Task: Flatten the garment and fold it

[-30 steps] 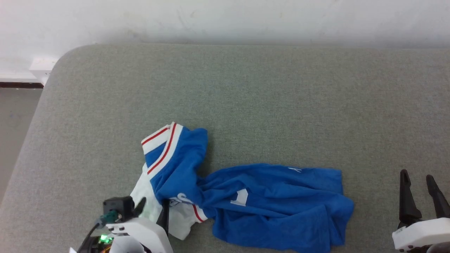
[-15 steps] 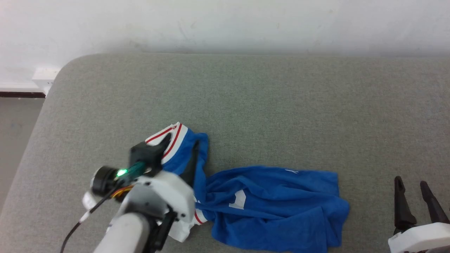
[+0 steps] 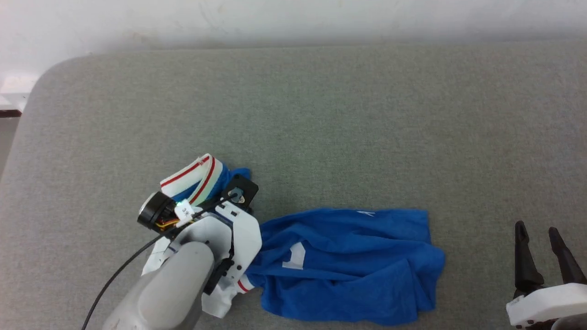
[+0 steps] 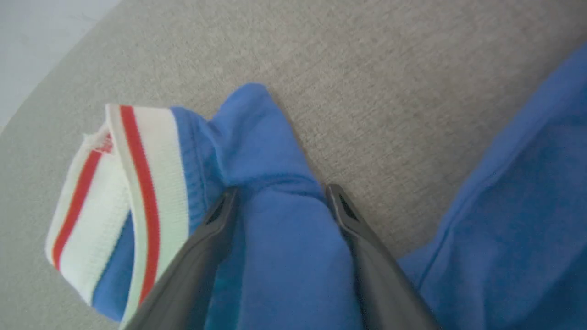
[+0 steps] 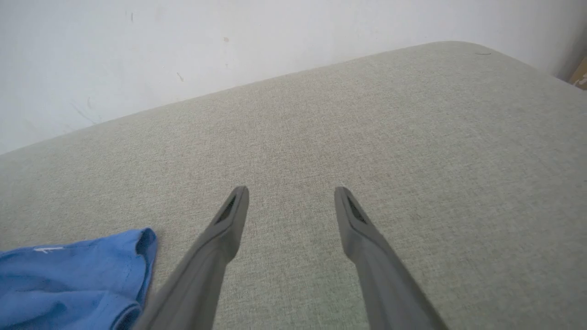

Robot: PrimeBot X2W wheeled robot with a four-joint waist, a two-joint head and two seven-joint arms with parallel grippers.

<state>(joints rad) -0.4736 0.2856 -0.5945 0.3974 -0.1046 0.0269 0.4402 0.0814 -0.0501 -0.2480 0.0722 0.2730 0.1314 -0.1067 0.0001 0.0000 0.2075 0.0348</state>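
The garment [image 3: 357, 256] lies crumpled at the near middle of the grey pad, royal blue with a white number patch. Its red-and-white striped trim [image 3: 192, 176] is bunched up at its left end. My left arm reaches over that end. In the left wrist view my left gripper [image 4: 279, 197] is open, its two fingers straddling a raised fold of the blue garment [image 4: 257, 137] just right of the striped trim [image 4: 137, 183]. My right gripper [image 3: 536, 228] stands open at the near right, clear of the cloth, over bare pad [image 5: 291, 190]. The garment's right edge [image 5: 69, 279] lies to its left.
The grey upholstered pad [image 3: 367, 114] runs back to a white wall [image 3: 293, 18]. Its far left corner [image 3: 50, 73] is rounded, and the pad drops off along the left side. Bare pad stretches behind and to the right of the garment.
My left arm has reached forward from the white sleeve at the near edge to the blue fold by the striped trim, which is now more bunched. The head view has shifted. The right gripper has stayed put.
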